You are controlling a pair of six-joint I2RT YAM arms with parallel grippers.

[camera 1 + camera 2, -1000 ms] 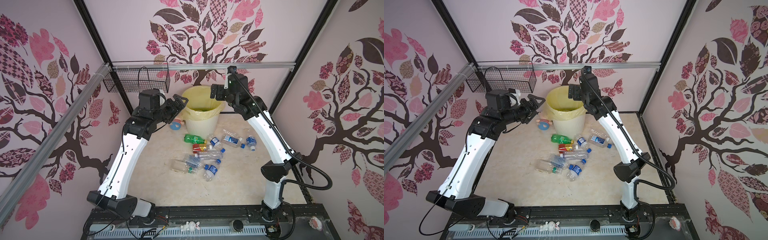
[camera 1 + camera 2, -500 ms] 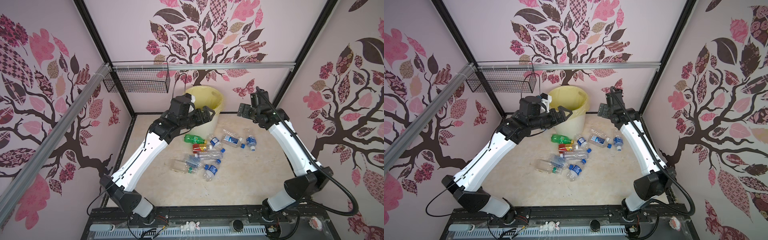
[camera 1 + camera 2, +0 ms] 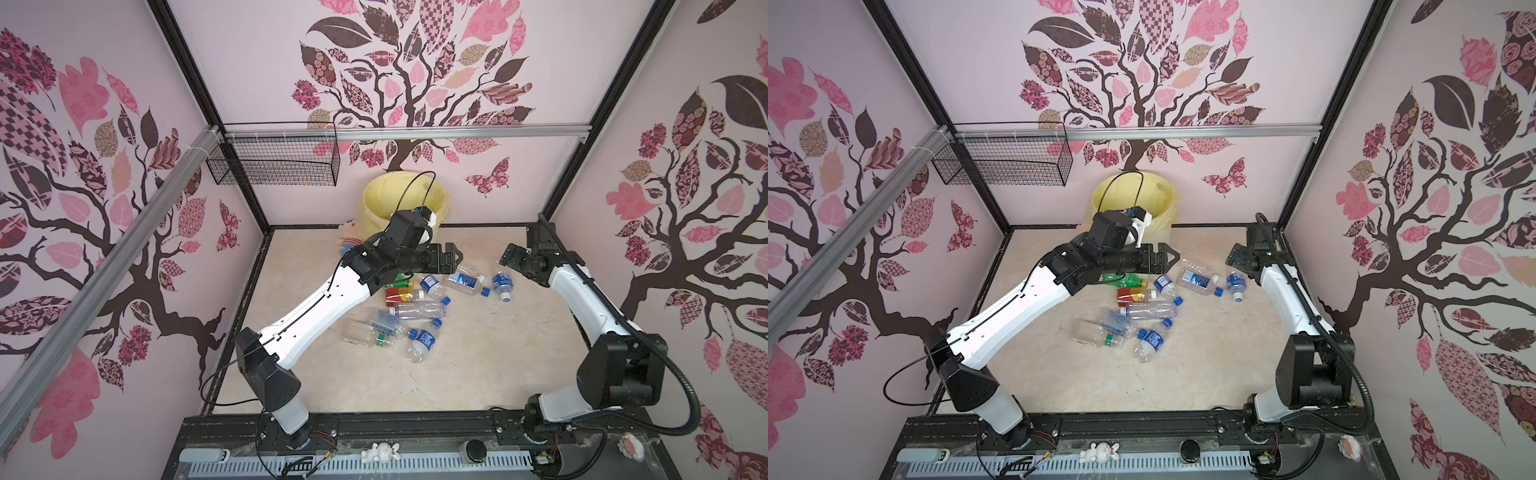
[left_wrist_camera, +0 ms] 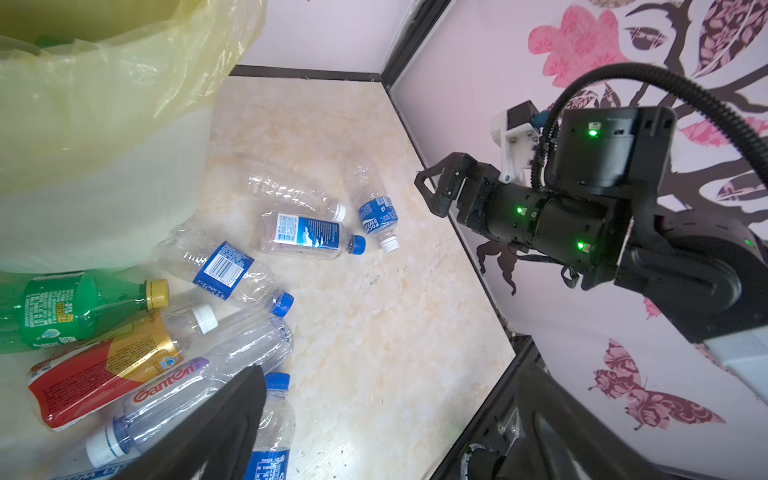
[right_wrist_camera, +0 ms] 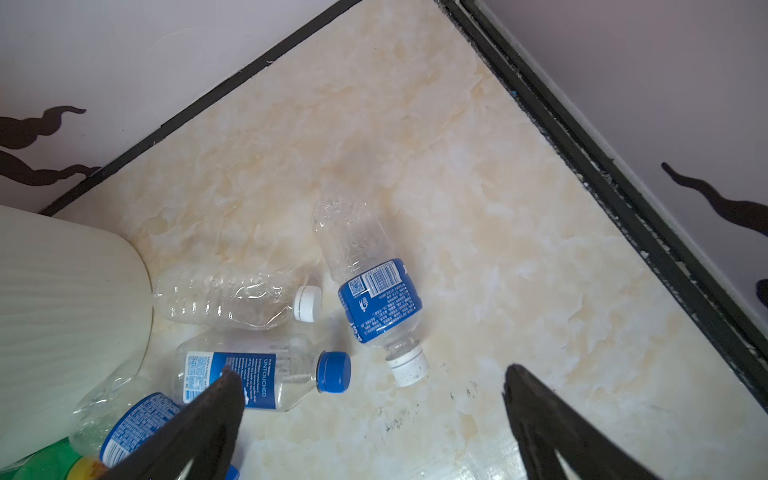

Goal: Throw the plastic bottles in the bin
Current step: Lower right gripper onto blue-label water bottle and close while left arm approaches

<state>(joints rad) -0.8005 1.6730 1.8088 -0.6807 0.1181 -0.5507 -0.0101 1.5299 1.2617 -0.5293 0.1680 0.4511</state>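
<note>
Plastic bottles (image 3: 415, 309) beside bin (image 3: 376, 208); left hand (image 3: 1169, 255), right hand (image 5: 370, 374) splayed, seemingly empty.

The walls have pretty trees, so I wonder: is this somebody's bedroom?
Probably not: it looks like a robot practice booth. Two robot arms stand on a metal rail, with plastic bottles and a bin set out.

This is looking like a robotics lab booth: black posts (image 3: 203, 99) and an aluminium rail (image 3: 457, 132) are framing tree-decal walls (image 3: 257, 62), while a left arm (image 3: 324, 303) and a right arm (image 3: 582, 299) are standing on a slotted base (image 3: 415, 428) beside a marble-look tabletop (image 3: 478, 365).
</note>
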